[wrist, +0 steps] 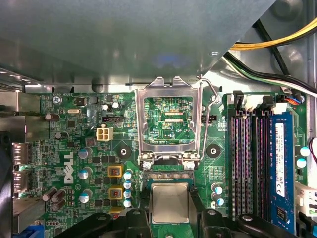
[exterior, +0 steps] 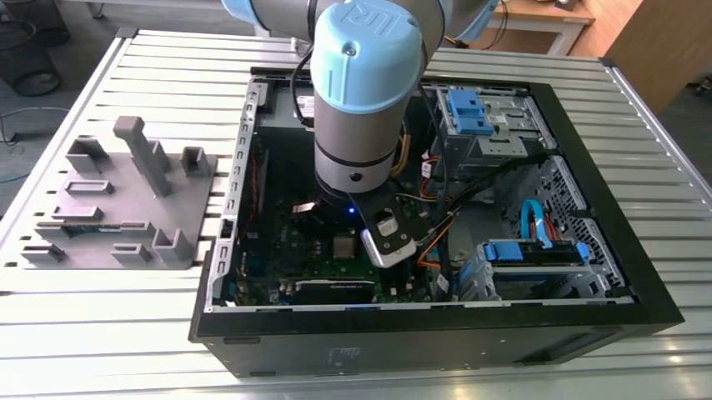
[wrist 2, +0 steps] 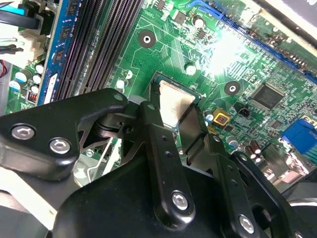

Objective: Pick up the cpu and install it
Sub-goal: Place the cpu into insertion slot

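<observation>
Gripper around the cpu (wrist 2: 176,96), not yet clamped: one black finger (wrist 2: 153,139) beside each of two opposite edges, jaws still part open. Silvery top up, at the socket on the green motherboard (wrist: 99,163); seated or just clear, cannot tell. Just beyond the fingertips, the hinged metal socket frame (wrist: 171,124) swung open. To one side of the jaws, long black memory slots (wrist: 242,163) and a blue memory module (wrist: 280,168) bearing a white sticker. To the other side, white lettering printed on the board. In the exterior view, arm (exterior: 362,83) reaching down into the open computer case (exterior: 623,283).
</observation>
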### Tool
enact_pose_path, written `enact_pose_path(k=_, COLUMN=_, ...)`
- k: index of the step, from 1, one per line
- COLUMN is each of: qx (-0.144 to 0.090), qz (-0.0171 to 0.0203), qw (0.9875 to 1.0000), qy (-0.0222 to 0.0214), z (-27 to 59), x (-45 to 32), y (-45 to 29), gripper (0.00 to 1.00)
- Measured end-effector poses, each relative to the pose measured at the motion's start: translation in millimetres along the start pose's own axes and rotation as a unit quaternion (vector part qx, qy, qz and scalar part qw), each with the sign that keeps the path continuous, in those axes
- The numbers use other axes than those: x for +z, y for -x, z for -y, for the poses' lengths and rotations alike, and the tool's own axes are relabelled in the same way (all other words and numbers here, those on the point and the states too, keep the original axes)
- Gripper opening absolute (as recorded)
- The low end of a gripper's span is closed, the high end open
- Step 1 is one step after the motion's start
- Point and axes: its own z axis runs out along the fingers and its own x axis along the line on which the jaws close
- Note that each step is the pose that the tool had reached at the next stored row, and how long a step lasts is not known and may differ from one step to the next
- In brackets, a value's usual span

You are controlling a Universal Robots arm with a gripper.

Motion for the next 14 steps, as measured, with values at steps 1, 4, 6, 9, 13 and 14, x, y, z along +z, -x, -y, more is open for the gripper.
enact_pose_path(k=1, qx=0.0, qz=0.0, qw=1.0, qy=0.0, z=0.0, x=0.0, y=0.0, gripper=0.4)
enact_pose_path(k=4, qx=0.0, qz=0.0, qw=1.0, qy=0.0001, z=0.0, x=-0.2, y=0.0, gripper=0.4)
enact_pose_path(k=6, qx=0.0, qz=0.0002, qw=1.0, qy=0.0004, z=-0.1, x=-1.1, y=0.1, gripper=0.4)
enact_pose_path(k=9, qx=0.0, qz=0.0, qw=1.0, qy=0.0001, z=0.0, x=-1.5, y=0.0, gripper=0.4)
enact_pose_path(k=13, qx=0.0, qz=0.0, qw=1.0, qy=0.0001, z=-0.1, x=-1.6, y=0.0, gripper=0.4)
enact_pose_path(k=14, qx=0.0, qz=0.0, qw=1.0, qy=0.0001, z=-0.1, x=-1.6, y=0.0, gripper=0.4)
